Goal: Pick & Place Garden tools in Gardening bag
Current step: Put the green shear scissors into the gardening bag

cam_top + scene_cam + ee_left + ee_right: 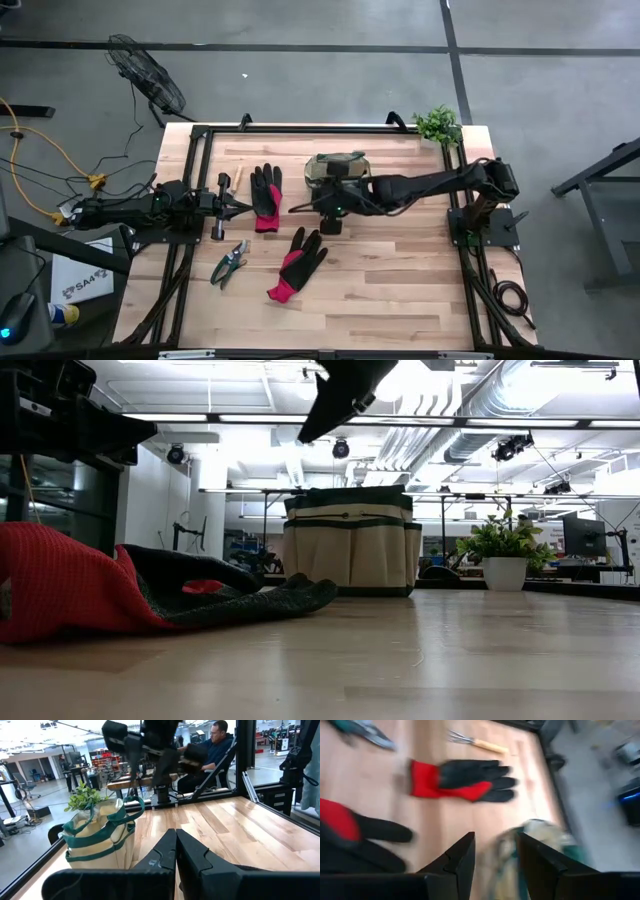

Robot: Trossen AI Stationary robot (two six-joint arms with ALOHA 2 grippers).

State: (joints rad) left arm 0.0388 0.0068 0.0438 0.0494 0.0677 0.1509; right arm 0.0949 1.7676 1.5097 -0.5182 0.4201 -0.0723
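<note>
Wooden tabletop point(400, 280) carries two gloves point(266, 196); the right claw point(496, 852) hovers empty, partly parted, above the gardening bag point(335, 167); the left claw point(175, 851) is closed.

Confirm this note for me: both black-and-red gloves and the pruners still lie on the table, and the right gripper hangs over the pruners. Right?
Not quite. The right gripper hangs beside the gardening bag, not over the pruners, as the high view shows. The rest holds: both gloves and the pruners lie on the table.

Left gripper point(175, 851), lower centre: fingers pressed together. Gardening bag point(100, 837) at left, plant point(86, 798) behind. Seated person point(212, 750), upper right.
</note>
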